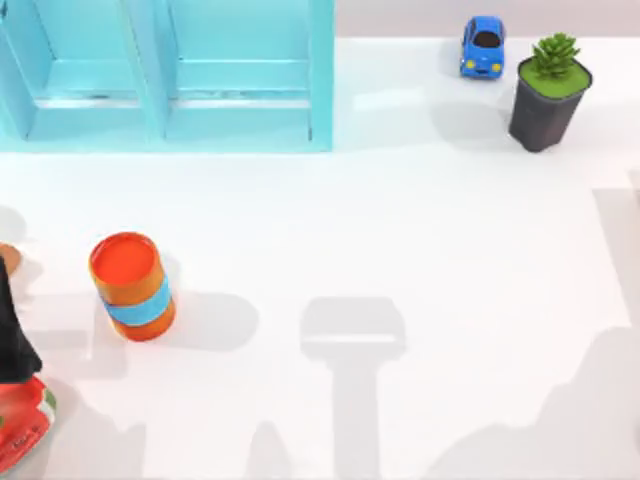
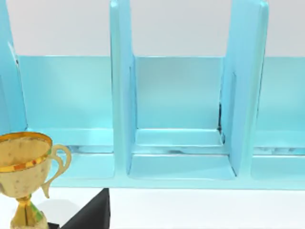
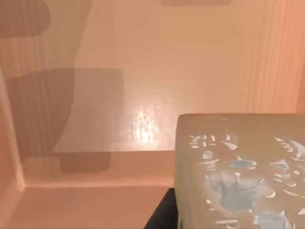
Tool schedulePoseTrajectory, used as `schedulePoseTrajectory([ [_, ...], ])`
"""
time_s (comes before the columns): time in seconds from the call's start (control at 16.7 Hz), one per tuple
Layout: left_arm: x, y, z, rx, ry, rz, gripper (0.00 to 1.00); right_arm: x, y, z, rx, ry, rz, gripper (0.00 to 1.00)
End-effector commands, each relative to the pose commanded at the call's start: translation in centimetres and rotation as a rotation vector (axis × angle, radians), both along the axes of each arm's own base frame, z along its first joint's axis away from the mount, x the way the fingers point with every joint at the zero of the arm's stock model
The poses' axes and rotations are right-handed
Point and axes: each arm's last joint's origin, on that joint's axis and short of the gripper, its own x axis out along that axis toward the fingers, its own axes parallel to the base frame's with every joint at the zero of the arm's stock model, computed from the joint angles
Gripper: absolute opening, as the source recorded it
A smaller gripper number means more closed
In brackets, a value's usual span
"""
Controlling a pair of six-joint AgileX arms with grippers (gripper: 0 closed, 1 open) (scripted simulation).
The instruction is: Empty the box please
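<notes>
The box's pale wooden inside [image 3: 95,95] shows in the right wrist view, floor and walls close up. In it my right gripper holds a beige block [image 3: 238,171] with pale blue flecks. A dark part of my right gripper [image 3: 162,214] shows right beside the block. My left arm [image 1: 12,330] is at the table's left edge. In the left wrist view a black part of my left gripper [image 2: 90,214] faces the cyan shelf [image 2: 181,143], with a gold trophy [image 2: 24,167] standing next to it.
A cyan shelf [image 1: 240,100] with open compartments fills the back left. An orange can [image 1: 130,285] with a blue band stands at front left. A blue toy car [image 1: 483,45] and a potted plant [image 1: 548,90] are at the back right. A red object [image 1: 20,420] lies at the front left corner.
</notes>
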Motion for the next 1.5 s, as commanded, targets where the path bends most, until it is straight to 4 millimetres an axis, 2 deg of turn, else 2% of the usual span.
schedulePoseTrajectory([
  [0.3, 0.0, 0.0, 0.0, 0.000, 0.000, 0.000, 1.00, 0.5, 0.2, -0.3, 0.004, 0.005, 0.001, 0.00],
  [0.48, 0.0, 0.0, 0.0, 0.000, 0.000, 0.000, 1.00, 3.2, 2.1, -0.9, 0.010, 0.017, 0.002, 0.00],
  [0.6, 0.0, 0.0, 0.0, 0.000, 0.000, 0.000, 1.00, 6.1, 5.0, -1.6, 0.012, 0.027, 0.003, 0.00],
  [0.66, 0.0, 0.0, 0.0, 0.000, 0.000, 0.000, 1.00, 7.6, 7.0, -2.0, 0.012, 0.032, 0.003, 0.00],
  [0.78, 0.0, 0.0, 0.0, 0.000, 0.000, 0.000, 1.00, 10.5, 12.3, -3.1, 0.009, 0.038, 0.003, 0.00],
  [0.96, 0.0, 0.0, 0.0, 0.000, 0.000, 0.000, 1.00, 12.8, 22.5, -4.9, 0.000, 0.039, 0.001, 0.00],
  [1.14, 0.0, 0.0, 0.0, 0.000, 0.000, 0.000, 1.00, 12.0, 32.9, -6.8, -0.004, 0.026, 0.000, 0.00],
  [1.26, 0.0, 0.0, 0.0, 0.000, 0.000, 0.000, 1.00, 10.5, 38.3, -7.8, -0.001, 0.016, 0.000, 0.00],
  [1.38, 0.0, 0.0, 0.0, 0.000, 0.000, 0.000, 1.00, 9.0, 41.8, -8.5, 0.004, 0.008, 0.000, 0.00],
  [1.5, 0.0, 0.0, 0.0, 0.000, 0.000, 0.000, 1.00, 8.1, 43.7, -8.9, 0.009, 0.002, 0.001, 0.00],
])
